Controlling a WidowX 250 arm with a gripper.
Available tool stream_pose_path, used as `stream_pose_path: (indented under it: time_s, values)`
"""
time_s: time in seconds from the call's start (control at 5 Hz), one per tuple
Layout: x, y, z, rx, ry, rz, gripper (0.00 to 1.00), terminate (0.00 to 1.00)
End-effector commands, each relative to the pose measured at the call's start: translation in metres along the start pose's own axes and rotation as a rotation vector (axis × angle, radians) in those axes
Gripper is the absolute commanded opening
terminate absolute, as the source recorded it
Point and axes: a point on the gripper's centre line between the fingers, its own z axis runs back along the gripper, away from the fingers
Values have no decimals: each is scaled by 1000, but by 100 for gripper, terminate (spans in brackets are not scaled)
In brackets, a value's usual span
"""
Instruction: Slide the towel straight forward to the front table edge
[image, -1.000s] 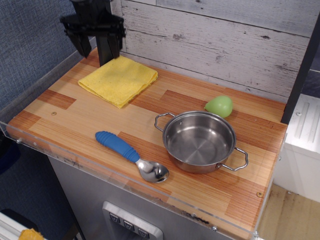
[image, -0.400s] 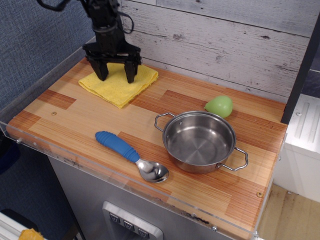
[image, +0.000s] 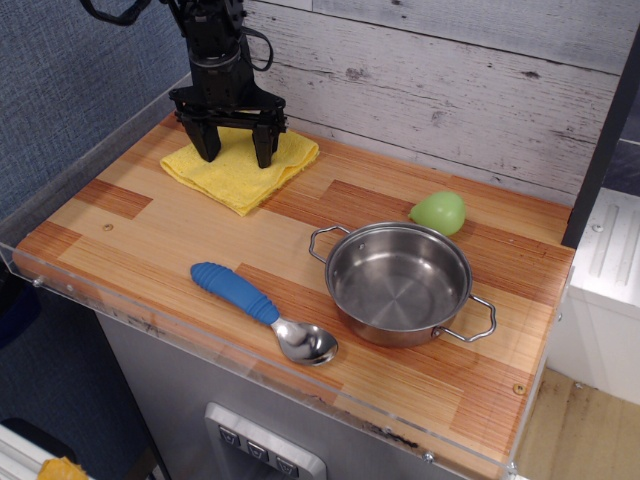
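Observation:
The yellow towel (image: 238, 172) lies folded at the back left of the wood-plank tabletop, near the white-plank wall. My black gripper (image: 238, 156) stands upright over the towel's back half, open, with both fingertips (image: 264, 156) down on the cloth or just above it. The towel's edge near the right finger looks slightly bunched. The front table edge (image: 230, 352) is the long rim with the clear acrylic strip, well away from the towel.
A blue-handled metal spoon (image: 262, 311) lies near the front rim, in front of the towel. A steel pot (image: 400, 284) stands at the right. A green egg-shaped object (image: 438, 212) sits behind the pot. The white-plank wall (image: 450, 90) bounds the back.
My gripper came down from above the back left corner onto the towel. Since 0.4 s ago it has barely moved, and the towel has bunched slightly at its right edge.

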Motion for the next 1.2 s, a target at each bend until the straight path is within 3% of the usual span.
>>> stream_pose_path:
  time_s: [0.0,0.2,0.6,0.8,1.0]
  values:
    - [-27,3,4,31,26,-24,100,0]
    - [-42,8,6,63,48,-32,100,0]
    - [-62,21,11,55,48,5,100,0]
    - [-76,32,3,71,79,32,100,0]
    - [-87,43,6,120,99,48,100,0]
